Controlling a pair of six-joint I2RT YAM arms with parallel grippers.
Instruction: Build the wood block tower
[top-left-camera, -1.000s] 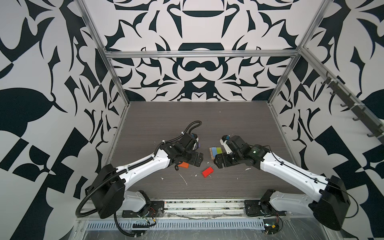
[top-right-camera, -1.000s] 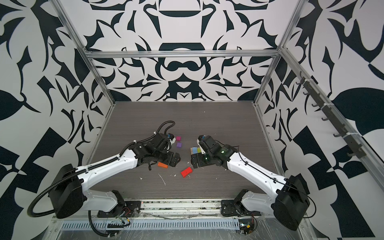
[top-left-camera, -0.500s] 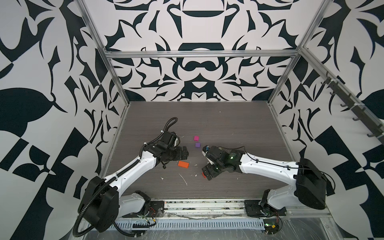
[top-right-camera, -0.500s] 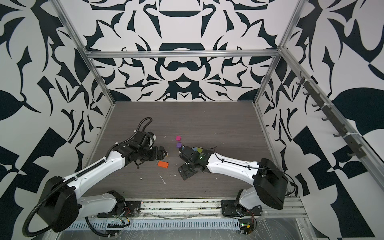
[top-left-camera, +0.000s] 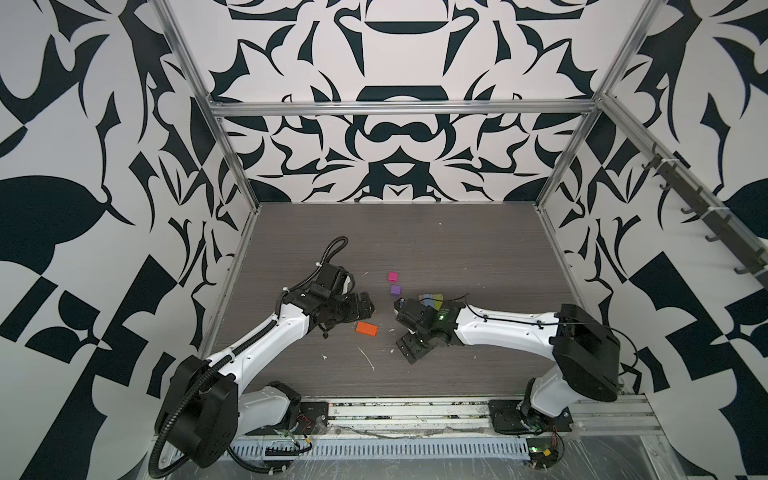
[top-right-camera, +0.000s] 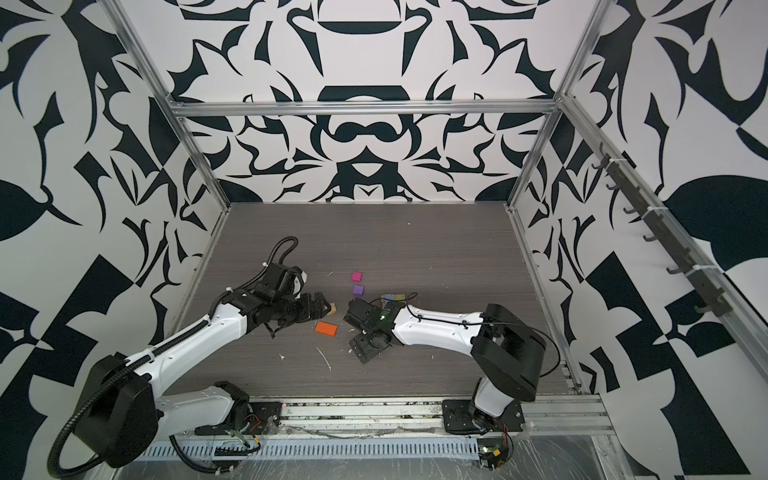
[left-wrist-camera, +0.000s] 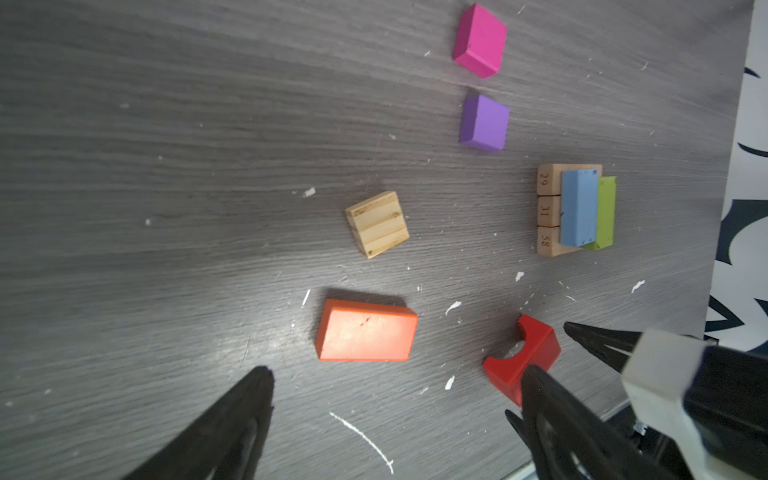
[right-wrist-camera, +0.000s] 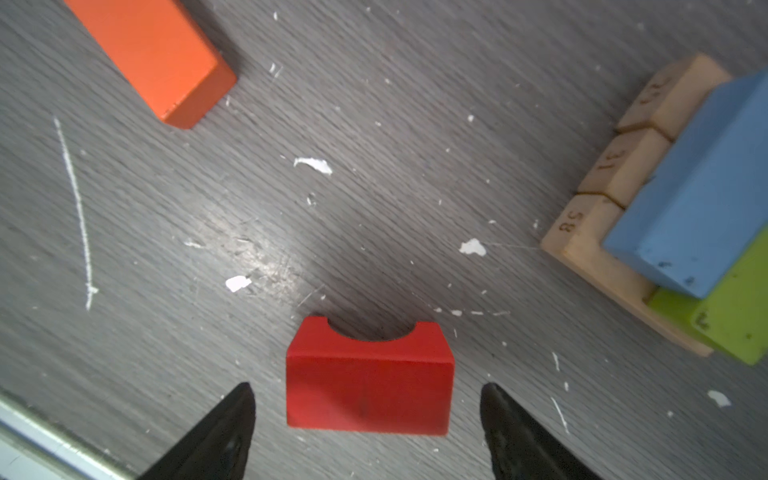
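— Where's the tower, then?
— Barely begun. Three tan planks (left-wrist-camera: 545, 212) lie side by side near the middle of the worktop (top-left-camera: 415, 241), with a blue block (left-wrist-camera: 579, 208) and a lime block (left-wrist-camera: 606, 212) lying on top of them.
— And the right gripper (right-wrist-camera: 368, 390)?
— Down at the red arch (right-wrist-camera: 370, 374), nearer the front edge. Its fingers stand wide, one on each side of the arch, with a gap showing on both. Nothing is grasped.
— The left gripper (left-wrist-camera: 395, 372)?
— Spread wide too, and empty. The orange block (left-wrist-camera: 365, 332) lies just ahead of its tips, with the tan cube (left-wrist-camera: 377, 223) beyond that.
— The rest?
— A purple block (left-wrist-camera: 484, 122) and a magenta block (left-wrist-camera: 480, 39) sit apart from each other, toward the back edge.
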